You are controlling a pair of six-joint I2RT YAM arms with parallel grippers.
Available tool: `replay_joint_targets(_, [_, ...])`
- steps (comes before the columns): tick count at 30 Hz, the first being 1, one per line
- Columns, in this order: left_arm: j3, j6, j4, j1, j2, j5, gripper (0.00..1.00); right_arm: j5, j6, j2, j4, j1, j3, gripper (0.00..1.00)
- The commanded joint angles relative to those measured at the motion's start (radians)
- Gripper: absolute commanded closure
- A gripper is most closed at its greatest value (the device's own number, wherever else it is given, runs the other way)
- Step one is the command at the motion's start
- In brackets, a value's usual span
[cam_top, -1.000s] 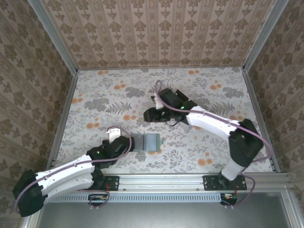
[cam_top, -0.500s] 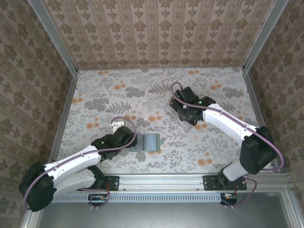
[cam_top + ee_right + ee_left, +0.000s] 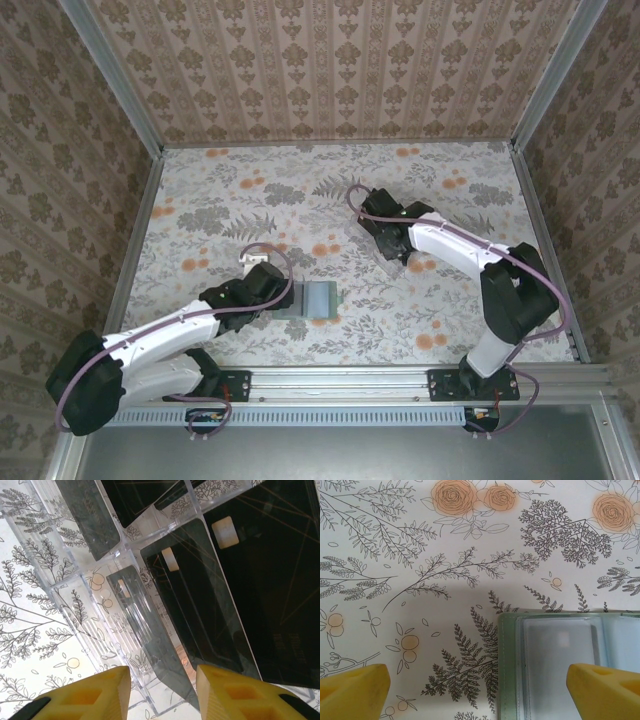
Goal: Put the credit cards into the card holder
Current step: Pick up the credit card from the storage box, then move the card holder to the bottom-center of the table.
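The card holder (image 3: 320, 300), a sage-green wallet, lies open and flat on the floral table near the front. Its left half with pale slots (image 3: 555, 655) sits under my left gripper (image 3: 480, 692), whose yellow fingers (image 3: 355, 690) stand wide open astride the wallet's left edge. In the top view that gripper (image 3: 286, 298) is at the wallet's left side. Several black credit cards (image 3: 270, 580) stand in a clear plastic tray (image 3: 75, 610). My right gripper (image 3: 162, 692) hovers over the tray, open, with the lower corner of one leaning card (image 3: 200, 610) between its fingers (image 3: 240, 695).
The clear tray (image 3: 396, 266) sits right of centre on the table, under the right gripper (image 3: 386, 242). Patterned walls close in the table at the back and both sides. Bare floral tabletop lies to the left of the wallet and behind it.
The right gripper swung from left of the tray to directly above it and its jaws narrowed. The left gripper barely moved, staying at the wallet's left edge.
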Motion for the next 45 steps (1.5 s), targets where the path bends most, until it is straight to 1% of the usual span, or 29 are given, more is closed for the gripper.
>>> replay_joint_targets(1, [0.028,0.021,0.006,0.005,0.0,0.009,0.0,0.039,-0.028,0.03,-0.013,-0.002,0.039,0.61])
replay_joint_targets(7, [0.025,0.026,0.006,0.005,0.0,0.01,0.0,0.023,-0.039,0.05,-0.011,-0.002,0.05,0.66])
replay_joint_targets(14, [0.022,0.027,0.018,0.005,0.001,0.014,0.0,0.004,-0.048,0.05,-0.01,-0.002,0.049,0.76])
replay_joint_targets(19, [0.021,0.027,0.018,0.005,-0.001,0.018,0.0,0.001,-0.056,0.049,-0.01,-0.002,0.048,0.81])
replay_joint_targets(25, [0.013,0.026,0.024,0.005,-0.004,0.021,0.0,-0.001,-0.111,0.056,-0.027,-0.002,0.065,0.89])
replay_joint_targets(30, [0.01,0.025,0.03,0.005,-0.006,0.029,0.0,-0.009,-0.137,0.059,-0.036,-0.002,0.073,0.92])
replay_joint_targets(34, [0.01,0.026,0.034,0.005,-0.006,0.029,0.0,-0.016,-0.148,0.055,-0.044,-0.002,0.082,1.0])
replay_joint_targets(39, [0.01,0.016,0.024,0.005,-0.005,0.016,0.0,-0.031,-0.139,0.01,-0.061,0.008,0.117,1.0])
replay_joint_targets(42, [0.006,0.006,0.016,0.006,-0.003,0.006,0.0,-0.05,-0.113,-0.055,-0.07,0.031,0.138,1.0])
replay_joint_targets(45, [0.001,-0.005,0.012,0.006,-0.005,-0.004,0.0,-0.1,-0.063,-0.124,-0.067,0.066,0.153,1.0])
